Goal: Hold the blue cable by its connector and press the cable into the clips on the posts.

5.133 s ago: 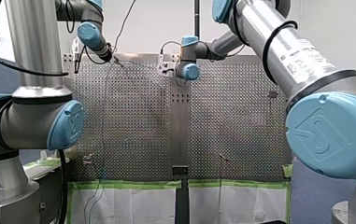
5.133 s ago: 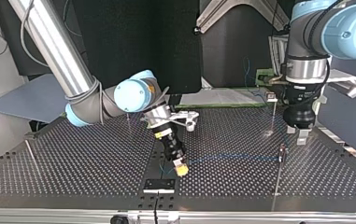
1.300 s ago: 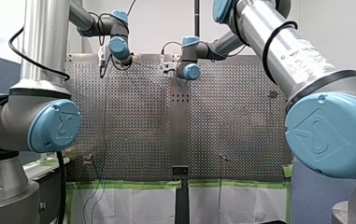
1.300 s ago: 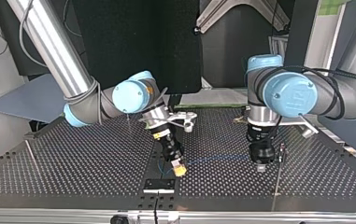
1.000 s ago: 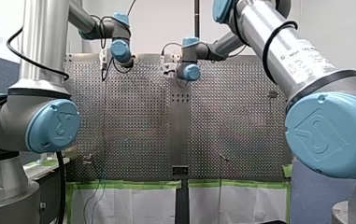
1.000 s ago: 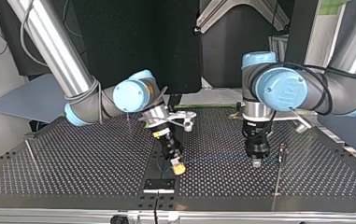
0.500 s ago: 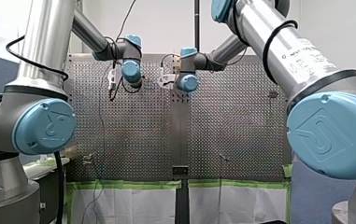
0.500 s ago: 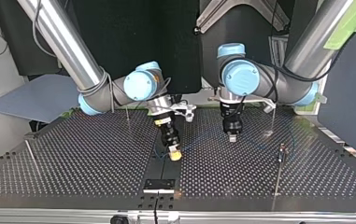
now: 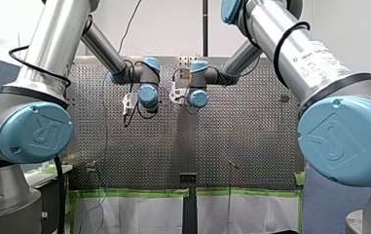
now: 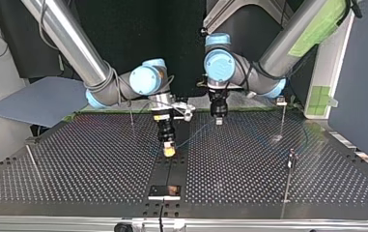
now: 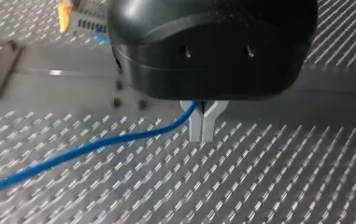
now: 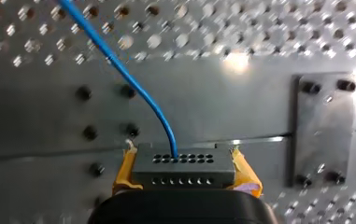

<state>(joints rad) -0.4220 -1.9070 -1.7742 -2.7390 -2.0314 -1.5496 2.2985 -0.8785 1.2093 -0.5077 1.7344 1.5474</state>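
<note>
Right wrist view: my right pincer (image 12: pixel 185 169) clamped by yellow pads (image 12: pixel 125 170) on grey connector (image 12: pixel 185 161). Blue cable (image 12: pixel 133 79) leaves one hole in it, arcs away over tabletop (image 12: pixel 259 28).
Left wrist view: my left pincer (image 11: pixel 202 122) narrow, light grey fingers (image 11: pixel 195 126) nipping cable.
Top view alone gives layout: right pincer over tabletop's centre strip, left one over perforated panel beside it, both toward edge on arms' side, cable faint between them. Thin posts (image 10: pixel 283 118) stand apart, nearer side edge.
Front view: wrists hide both pincers.

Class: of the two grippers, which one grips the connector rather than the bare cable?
My right gripper, the one with yellow pads, clamps the grey connector; my left gripper pinches only the blue cable itself.
</note>
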